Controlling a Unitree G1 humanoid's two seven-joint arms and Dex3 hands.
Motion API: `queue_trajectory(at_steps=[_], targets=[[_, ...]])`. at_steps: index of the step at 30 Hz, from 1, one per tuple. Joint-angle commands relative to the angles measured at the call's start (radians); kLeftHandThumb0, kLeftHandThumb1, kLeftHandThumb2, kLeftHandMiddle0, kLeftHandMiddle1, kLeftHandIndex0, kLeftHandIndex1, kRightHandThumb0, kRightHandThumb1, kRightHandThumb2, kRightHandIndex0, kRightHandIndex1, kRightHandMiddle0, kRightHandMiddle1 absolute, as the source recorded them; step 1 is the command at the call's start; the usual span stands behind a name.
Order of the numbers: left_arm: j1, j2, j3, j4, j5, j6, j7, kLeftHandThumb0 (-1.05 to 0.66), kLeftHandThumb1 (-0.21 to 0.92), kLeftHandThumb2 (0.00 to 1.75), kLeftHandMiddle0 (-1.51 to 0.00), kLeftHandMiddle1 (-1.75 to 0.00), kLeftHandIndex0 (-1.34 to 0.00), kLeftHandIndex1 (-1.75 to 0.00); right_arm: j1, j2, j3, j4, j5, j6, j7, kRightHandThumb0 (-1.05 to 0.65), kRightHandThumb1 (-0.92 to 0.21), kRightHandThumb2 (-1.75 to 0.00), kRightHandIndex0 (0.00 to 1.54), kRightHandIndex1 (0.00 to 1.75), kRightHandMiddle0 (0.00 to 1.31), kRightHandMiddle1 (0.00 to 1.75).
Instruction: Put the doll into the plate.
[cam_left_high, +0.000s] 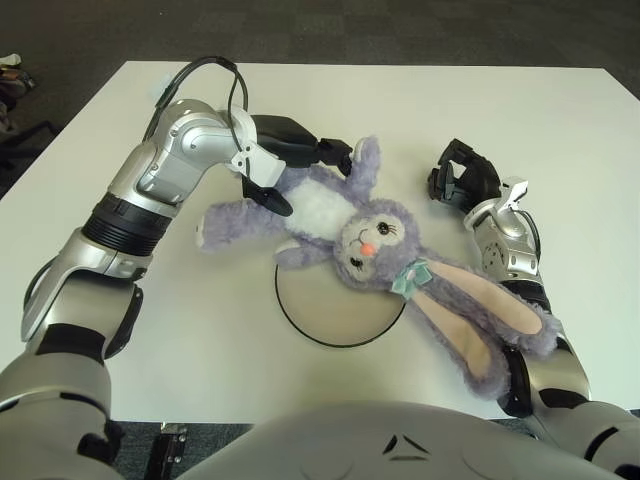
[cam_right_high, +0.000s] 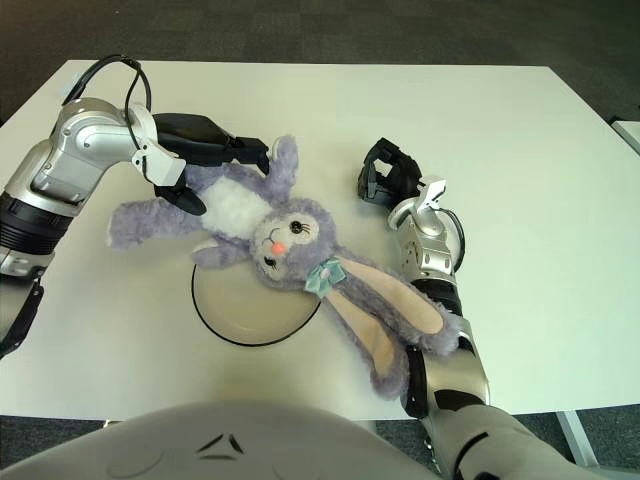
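Left eye view: left robot hand (cam_left_high: 300, 165) grips doll (cam_left_high: 370, 240) torso

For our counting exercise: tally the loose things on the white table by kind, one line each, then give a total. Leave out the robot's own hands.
Plush doll: 1
Plate: 1
Total: 2

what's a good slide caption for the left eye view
Left hand grips the purple plush bunny sprawled half across the round plate; right hand idles beside it.
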Motion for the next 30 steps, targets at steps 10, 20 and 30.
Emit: queue_trajectory(at_steps=[10,20,30], targets=[[0.047,0.026,0.069,-0.067,-0.041,-0.076,0.062,0.5,0.23,1.42,-0.67,-1.74,0.0,-0.83,0.083,0.022,0.016,0.039,-0.01,0.094,-0.018,-0.49,-0.29,-1.35,1.08,1.75,0.63,1.75],[0.092,0.053,0.114,-0.067,-0.075,-0.174,0.1,0.5,0.22,1.43,-0.68,-1.75,0.0,-0.84,0.1,0.03,0.017,-0.007,0.0,0.119,-0.031,-0.49,-0.29,-1.35,1.06,1.75,0.63,1.75],[0.087,0.089,0.112,-0.068,-0.05,-0.238,0.103,-0.74,0.75,0.63,-0.81,-1.75,0.0,-0.79,0.101,0.028,0.023,-0.018,-0.007,0.137,-0.045,-0.49,-0.29,-1.35,1.07,1.75,0.63,1.75]])
